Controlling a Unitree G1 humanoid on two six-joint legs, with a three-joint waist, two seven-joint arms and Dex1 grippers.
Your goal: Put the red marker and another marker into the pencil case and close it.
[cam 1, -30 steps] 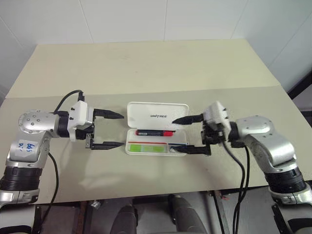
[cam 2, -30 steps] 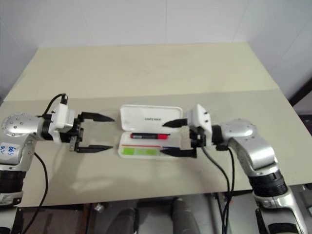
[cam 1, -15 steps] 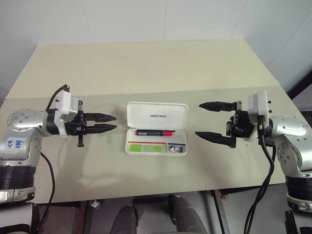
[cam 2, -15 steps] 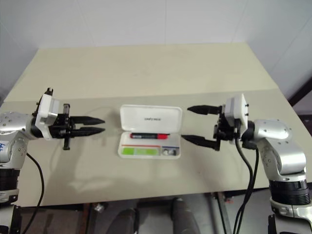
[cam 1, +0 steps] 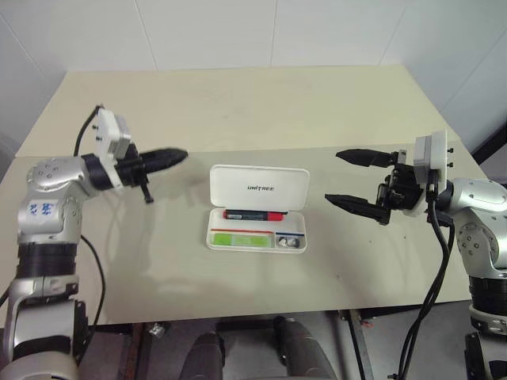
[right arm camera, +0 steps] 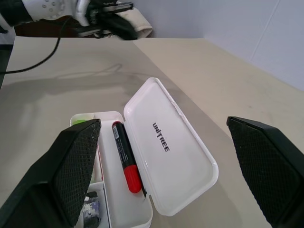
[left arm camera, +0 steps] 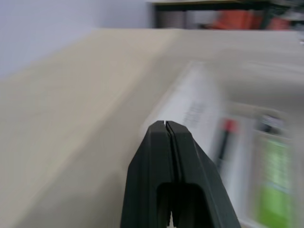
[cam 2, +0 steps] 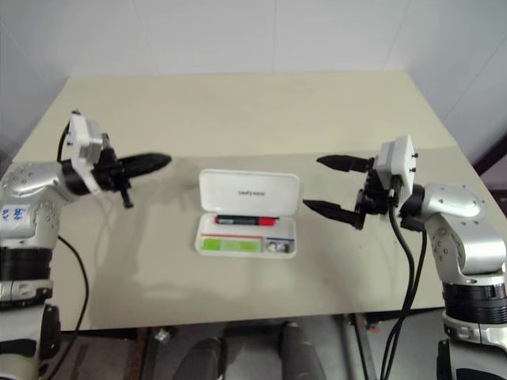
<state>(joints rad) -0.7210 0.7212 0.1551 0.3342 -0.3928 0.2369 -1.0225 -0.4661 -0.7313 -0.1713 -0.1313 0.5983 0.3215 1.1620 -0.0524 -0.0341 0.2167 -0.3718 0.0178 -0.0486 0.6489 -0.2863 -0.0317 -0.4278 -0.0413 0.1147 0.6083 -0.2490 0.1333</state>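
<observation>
Case [cam 1: 257, 207] lies open mid-bench [cam 1: 238, 103], lid [cam 1: 259, 188] flopped back toward 12 o'clock. Red marker [cam 1: 253, 214] and flat green item [cam 1: 236, 239] both sit in the tray, with a small grey block [cam 1: 288, 241] at its 3 o'clock end. Left end effector [cam 1: 162, 158], at the case's 10 o'clock, fingers pressed together, empty. Right end effector [cam 1: 354, 179], at 3 o'clock, fingers wide apart, empty. Case looks light, stiff, slick plastic; likely slides when pushed. Best contact: lid's far edge, tray braced. Nothing blocks the lid.

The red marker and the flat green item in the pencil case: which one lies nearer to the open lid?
The red marker, black with a red cap end, lies beside the lid's hinge; the flat green item lies in the front compartment.
</observation>
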